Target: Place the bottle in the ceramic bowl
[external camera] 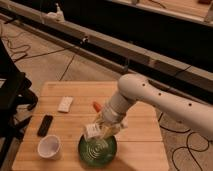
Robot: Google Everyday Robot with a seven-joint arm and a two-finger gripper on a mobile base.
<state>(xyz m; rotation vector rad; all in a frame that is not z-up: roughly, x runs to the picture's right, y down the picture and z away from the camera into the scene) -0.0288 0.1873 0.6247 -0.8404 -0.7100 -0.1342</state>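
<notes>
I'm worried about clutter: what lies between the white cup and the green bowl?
Only bare table, as the camera view shows, between the white cup and ceramic bowl. The gripper, shut on the bottle, hangs over the bowl's far rim.

Wooden table [75, 92], tan floor [42, 67] (dark wall [150, 27] behind)

Resting on table [142, 134]: cup [49, 146] front-left, remote [45, 125] just behind, packet [65, 104] farther back, carrot [96, 106] near centre.
</notes>
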